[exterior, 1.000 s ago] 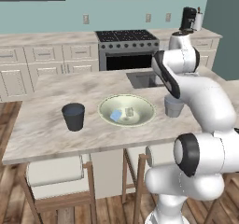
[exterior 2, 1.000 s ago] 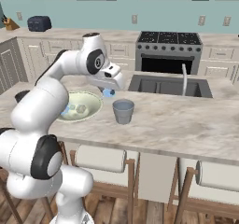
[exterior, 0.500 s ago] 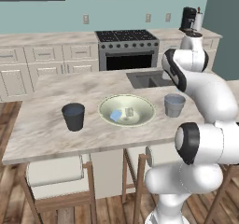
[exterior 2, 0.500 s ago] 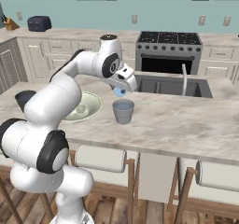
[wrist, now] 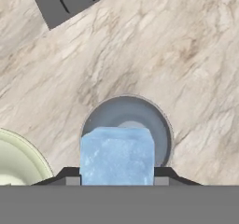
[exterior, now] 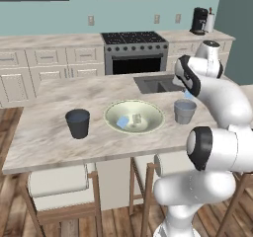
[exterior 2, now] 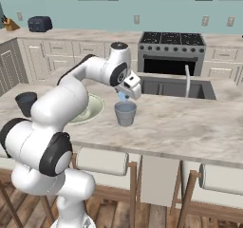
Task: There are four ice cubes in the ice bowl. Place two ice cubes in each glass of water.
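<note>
My gripper is shut on a pale-blue ice cube and hangs just above the lighter grey glass of water. In the hand view that glass lies straight below the cube, with the gripper at the bottom edge. In the left base view the gripper is above the same glass. The cream-green ice bowl holds three ice cubes. The dark charcoal glass stands left of the bowl.
A sink with a faucet is set into the counter behind the grey glass. The bowl's rim lies close to the glass. Stools stand under the counter's front edge. A stove is at the back wall.
The arm has swung from over the bowl to the right, carrying the ice cube to above the lighter grey glass. The glasses and the bowl have not moved.
</note>
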